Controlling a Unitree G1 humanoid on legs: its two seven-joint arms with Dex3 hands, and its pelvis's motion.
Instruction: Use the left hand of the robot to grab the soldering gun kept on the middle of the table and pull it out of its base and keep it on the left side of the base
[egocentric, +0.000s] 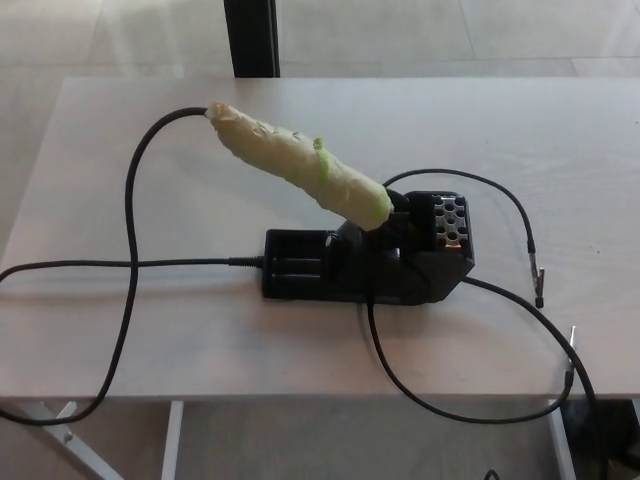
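You have the soldering gun (298, 170) seated in its black base (365, 262) near the middle of the pale table (560, 140). Its handle is wrapped in yellowish tape with a brighter green band at the lower end. The long axis runs on a diagonal: the nose end sits down in the base's holder at the right, and the handle rises up and away toward your far left, tilted rather than upright. A black cord (135, 230) leaves the upper tip of the handle, loops down over the table's left part and drops off the front edge. Thinner black leads (500, 205) curve out of the base on the right side. Neither robot hand appears in the head view, so you cannot tell how their fingers stand.
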